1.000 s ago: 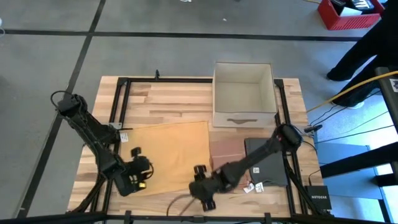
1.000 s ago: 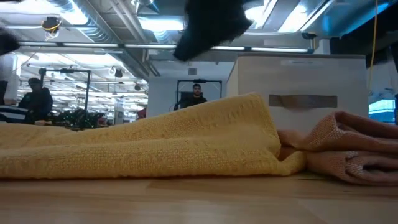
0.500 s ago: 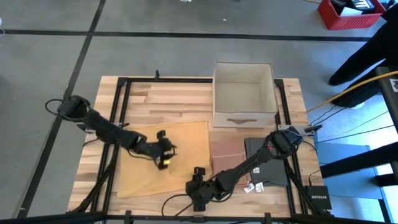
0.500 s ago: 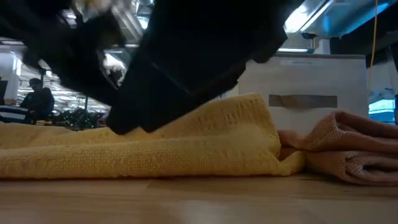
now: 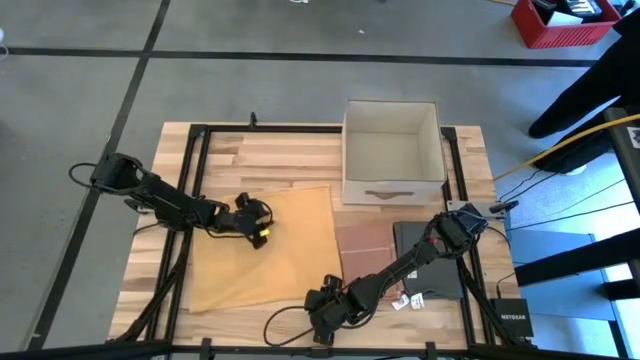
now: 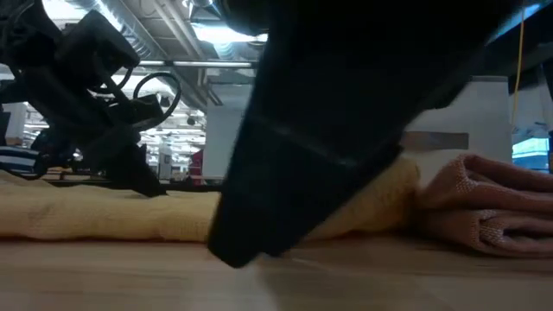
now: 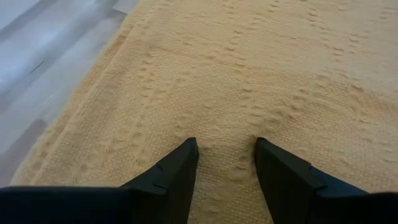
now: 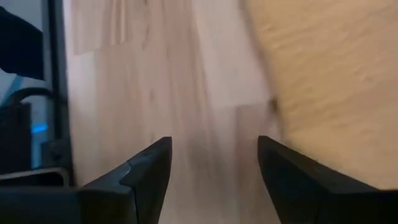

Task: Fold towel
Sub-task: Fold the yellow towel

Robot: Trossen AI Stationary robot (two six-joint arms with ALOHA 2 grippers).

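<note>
Left arm: we see it reach in from the left edge of the tabletop (image 5: pixel 260 150), lying low across the wood toward the centre.
Left gripper (image 5: pixel 258 222): it sits over the far left part of the yellow towel (image 5: pixel 270 255), near that towel's far edge; in the left wrist view the point lies at (image 7: pixel 225 149).
Left fingers (image 7: pixel 168 177): we see them spread, with bare yellow weave between the two tips and nothing pinched; the tips rest at or just above the cloth, and we cannot tell which.
Yellow towel: it lies flat and spread out on the near left half of the tabletop, its right edge just beside the pink towel (image 5: pixel 362 243); in the low view it forms a low yellow band (image 6: pixel 104 216) across the wood.
Right gripper (image 5: pixel 322 312): it is at the near edge of the tabletop, beside the near right corner of the yellow towel; its arm runs back to the right.
Right fingers (image 8: pixel 146 177): we see them spread wide over bare wood, holding nothing, with the towel's edge (image 8: pixel 329 81) just beside them.
Pink towel: it is folded, lying between the yellow towel and a dark folded cloth (image 5: pixel 425 255) near the right edge.
White box (image 5: pixel 392 150): it stands open at the far right of the tabletop, well apart from both grippers.
</note>
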